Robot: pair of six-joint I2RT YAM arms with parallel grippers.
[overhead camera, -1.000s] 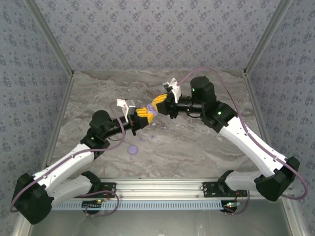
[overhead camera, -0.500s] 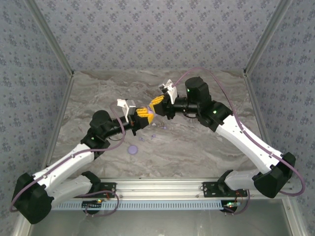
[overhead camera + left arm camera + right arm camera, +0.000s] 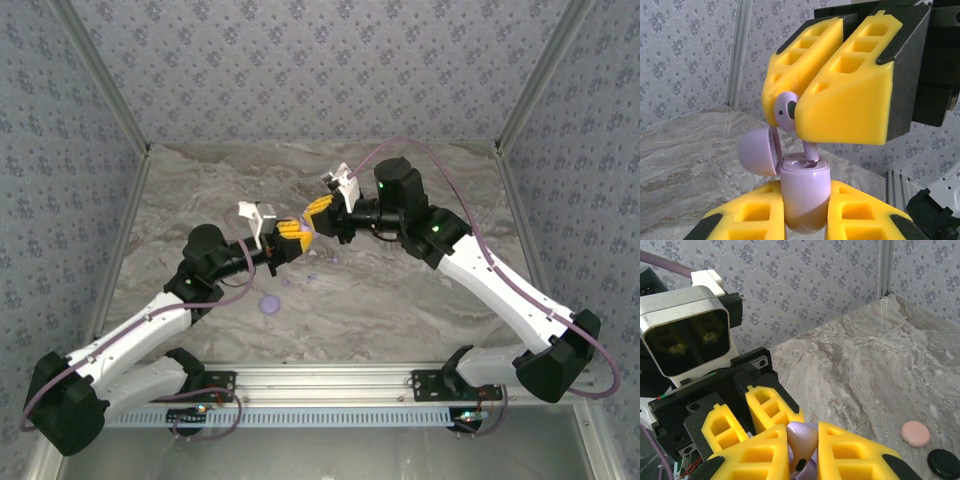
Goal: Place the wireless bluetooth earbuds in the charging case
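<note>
Item: one lavender earbud (image 3: 786,109), clamped in right gripper (image 3: 790,107). Its stem enters the open charging case (image 3: 805,192), which is clamped upright in left gripper (image 3: 805,220) above the table (image 3: 420,300). Status: insertion begun, not seated (release, lid closing outstanding).

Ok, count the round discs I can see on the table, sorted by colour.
Lavender disc: 1
Pink disc: 1
Black disc: 1
Total: 3
</note>
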